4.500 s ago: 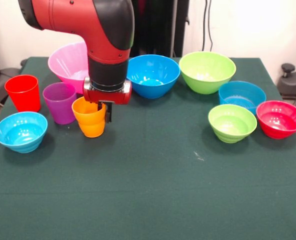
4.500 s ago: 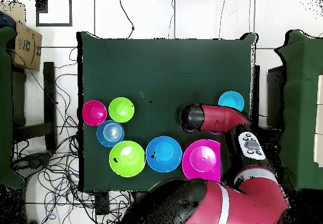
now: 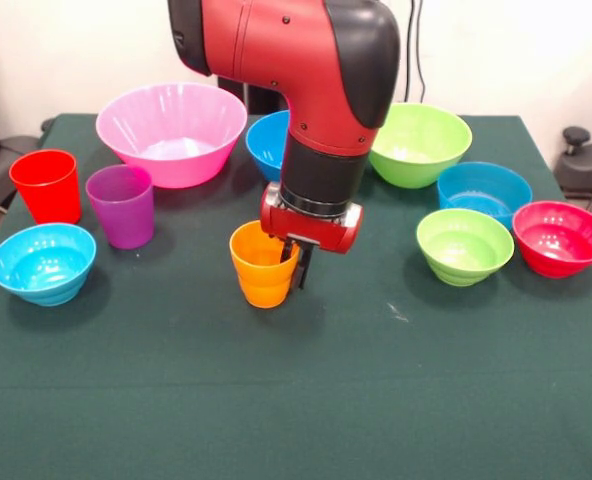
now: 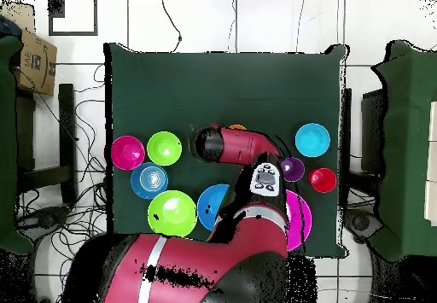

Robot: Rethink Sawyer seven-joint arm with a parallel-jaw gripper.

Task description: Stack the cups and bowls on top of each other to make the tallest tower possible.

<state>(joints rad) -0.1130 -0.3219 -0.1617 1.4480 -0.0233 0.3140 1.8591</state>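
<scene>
Orange is what I have: the orange cup (image 3: 263,266) hangs upright, mouth up, with my end effector (image 3: 298,262) pinching its rim on the side toward the green bowls, one finger inside and one outside. It sits at or just above the green surface (image 3: 306,400), near the middle; I cannot tell if it touches. The purple cup (image 3: 121,205) stands well off to the picture's left in the front view, beside the red cup (image 3: 47,185), so nesting there would mean carrying sideways that way.
</scene>
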